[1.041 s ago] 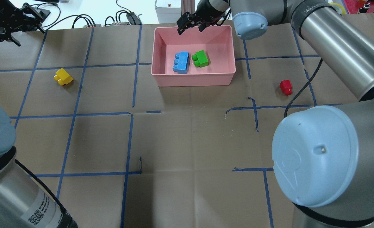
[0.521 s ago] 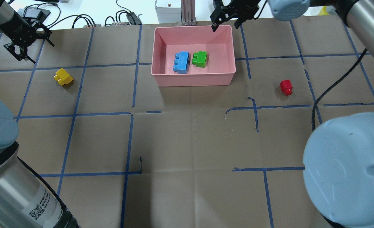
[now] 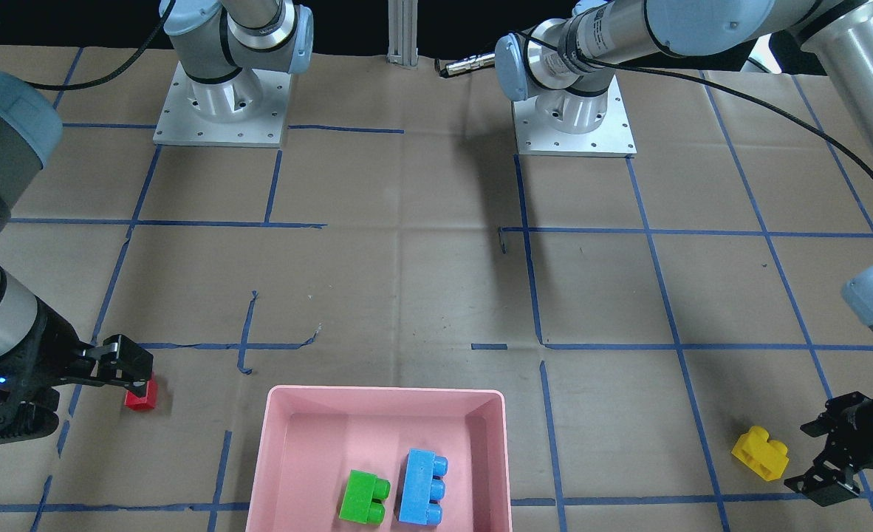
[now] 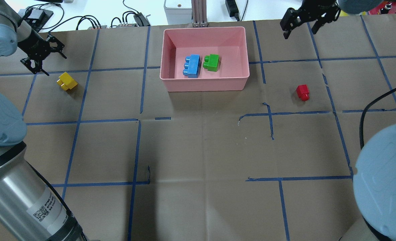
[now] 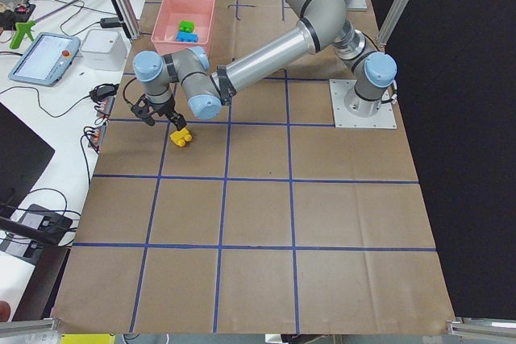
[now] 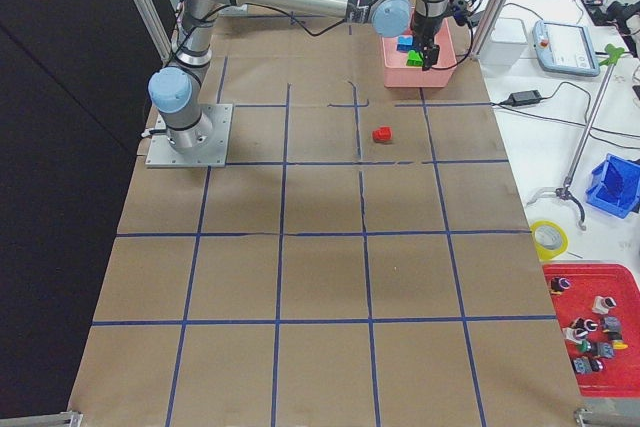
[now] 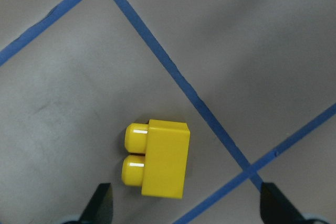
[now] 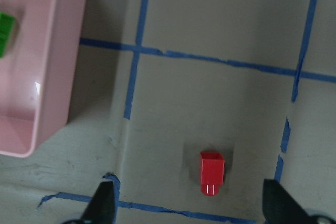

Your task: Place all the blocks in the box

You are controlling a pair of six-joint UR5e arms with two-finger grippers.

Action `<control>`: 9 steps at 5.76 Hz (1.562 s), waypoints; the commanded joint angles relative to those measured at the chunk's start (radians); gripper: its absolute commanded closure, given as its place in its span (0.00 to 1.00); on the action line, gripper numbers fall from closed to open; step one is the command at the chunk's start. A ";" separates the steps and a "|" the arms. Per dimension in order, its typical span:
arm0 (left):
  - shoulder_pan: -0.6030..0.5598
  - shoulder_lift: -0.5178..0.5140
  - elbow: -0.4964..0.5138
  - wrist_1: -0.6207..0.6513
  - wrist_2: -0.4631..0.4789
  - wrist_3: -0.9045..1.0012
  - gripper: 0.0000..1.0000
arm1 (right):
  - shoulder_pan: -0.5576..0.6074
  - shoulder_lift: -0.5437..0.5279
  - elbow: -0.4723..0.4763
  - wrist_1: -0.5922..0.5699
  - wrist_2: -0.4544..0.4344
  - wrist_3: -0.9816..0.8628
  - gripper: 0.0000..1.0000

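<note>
The box [image 4: 204,89] sits at 12 o'clock on the table [image 4: 198,150] and holds two bricks side by side, both on the floor of its near half. The blue brick [image 4: 192,66] is on the left and the green brick [image 4: 212,62] at its 3 o'clock, close by but apart. The other two bricks lie out on the paper: the yellow brick [image 4: 67,81] is at about 9 o'clock from the box, and the red brick [image 4: 303,92] is toward 4 o'clock, both well clear of it.

The left gripper [image 4: 45,60] is spread wide and holds nothing. Seen from above, it shows at 10 o'clock of the yellow brick. Its wrist camera looks straight down on that brick, which lies between the two fingertips [image 7: 100,205] and touches neither.

The right gripper [image 4: 300,31] is also spread and empty, at 12 o'clock of the red brick in the overhead view. From its wrist camera the red brick is small and well below, framed between the fingertips [image 8: 105,203] — no contact.
</note>
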 commanded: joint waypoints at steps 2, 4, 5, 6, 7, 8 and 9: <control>0.003 0.006 -0.107 0.089 0.000 -0.009 0.05 | -0.065 0.002 0.299 -0.260 -0.019 0.005 0.01; 0.003 -0.011 -0.120 0.093 0.000 -0.008 0.06 | -0.096 0.021 0.421 -0.394 -0.017 0.002 0.01; 0.003 -0.012 -0.120 0.093 0.001 -0.008 0.06 | -0.102 0.045 0.427 -0.421 -0.017 0.003 0.01; 0.003 -0.014 -0.120 0.091 0.001 -0.005 0.08 | -0.101 0.067 0.417 -0.424 -0.017 0.008 0.01; 0.003 -0.014 -0.120 0.091 0.001 -0.002 0.11 | -0.101 0.076 0.407 -0.444 -0.004 0.011 0.01; 0.003 -0.014 -0.120 0.091 0.003 0.000 0.17 | -0.098 0.071 0.406 -0.455 0.010 0.023 0.01; 0.003 -0.014 -0.120 0.090 0.004 0.003 0.24 | -0.098 0.071 0.412 -0.449 0.009 0.031 0.24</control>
